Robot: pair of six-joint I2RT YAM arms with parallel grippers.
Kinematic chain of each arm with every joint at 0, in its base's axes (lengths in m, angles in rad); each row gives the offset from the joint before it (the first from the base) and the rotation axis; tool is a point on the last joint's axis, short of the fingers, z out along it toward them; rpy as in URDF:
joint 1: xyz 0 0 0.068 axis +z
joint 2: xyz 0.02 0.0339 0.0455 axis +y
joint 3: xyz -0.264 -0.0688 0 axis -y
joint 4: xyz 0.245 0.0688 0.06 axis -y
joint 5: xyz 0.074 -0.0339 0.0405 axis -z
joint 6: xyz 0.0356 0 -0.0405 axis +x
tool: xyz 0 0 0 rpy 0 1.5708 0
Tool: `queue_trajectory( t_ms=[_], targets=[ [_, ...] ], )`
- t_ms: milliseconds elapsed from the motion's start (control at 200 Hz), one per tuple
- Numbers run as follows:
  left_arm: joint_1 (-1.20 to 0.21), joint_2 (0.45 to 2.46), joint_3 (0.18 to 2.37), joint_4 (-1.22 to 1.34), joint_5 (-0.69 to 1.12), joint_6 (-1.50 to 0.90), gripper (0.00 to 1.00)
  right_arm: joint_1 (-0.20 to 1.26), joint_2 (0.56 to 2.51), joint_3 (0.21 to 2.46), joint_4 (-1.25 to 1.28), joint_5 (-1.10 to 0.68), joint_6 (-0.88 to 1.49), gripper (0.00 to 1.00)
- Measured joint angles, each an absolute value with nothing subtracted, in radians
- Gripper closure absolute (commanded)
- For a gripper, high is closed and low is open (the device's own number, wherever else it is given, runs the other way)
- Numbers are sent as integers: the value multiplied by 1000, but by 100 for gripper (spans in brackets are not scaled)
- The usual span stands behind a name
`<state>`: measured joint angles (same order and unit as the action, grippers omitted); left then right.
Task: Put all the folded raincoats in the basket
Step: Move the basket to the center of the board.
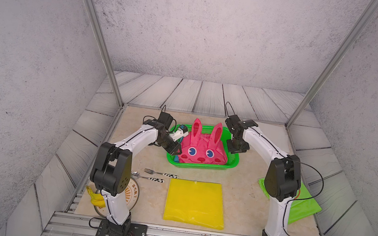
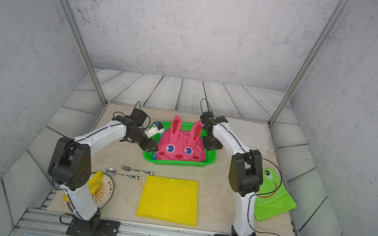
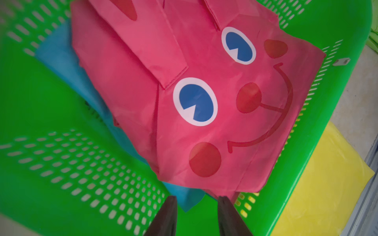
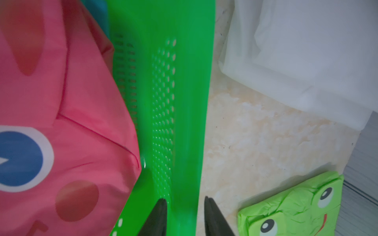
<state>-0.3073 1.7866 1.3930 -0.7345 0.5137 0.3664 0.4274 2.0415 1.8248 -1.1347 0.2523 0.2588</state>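
On the table, the green basket sits in the middle of the frame in both top views. The pink rabbit raincoat already lies inside it, face up. Its ears stick up past the far rim, and it rests on a blue cloth.

The placing step looks done for this coat, and the moment reads as a letting-go. The next move probably calls for another grip by the right hand, without dragging the basket. If more coats are wanted, the yellow raincoat lies flat in the lower middle and the frog raincoat at the right edge. Both are outside the basket.

The left gripper hangs over the left end of the basket, beside the rabbit's cheek. In its wrist view the jaws stand partly spread. Only cloth and basket floor show beyond the fingertips, so nothing is pinched.

The right gripper points down over the right wall of the basket. Its jaws are also partly spread, and in the right wrist view the rim shows between them. Whether they touch the rim cannot be told. They hold no cloth.
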Motion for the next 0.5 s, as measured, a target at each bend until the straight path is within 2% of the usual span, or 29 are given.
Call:
queue_trajectory(
  t_ms=[85, 280, 430, 500],
  targets=[
    [-303, 1786, 1423, -769, 531, 367, 58, 425, 2020, 1855, -1191, 208, 243, 49],
    [-282, 1744, 1443, -815, 544, 341, 55, 461, 1990, 1984, -1305, 84, 234, 49],
    [-248, 1676, 1364, -772, 500, 273, 53, 524, 2003, 2052, -1372, -12, 227, 60],
    [-239, 1664, 1320, -748, 471, 237, 52, 551, 2037, 2105, -1400, -60, 221, 74]
  ],
)
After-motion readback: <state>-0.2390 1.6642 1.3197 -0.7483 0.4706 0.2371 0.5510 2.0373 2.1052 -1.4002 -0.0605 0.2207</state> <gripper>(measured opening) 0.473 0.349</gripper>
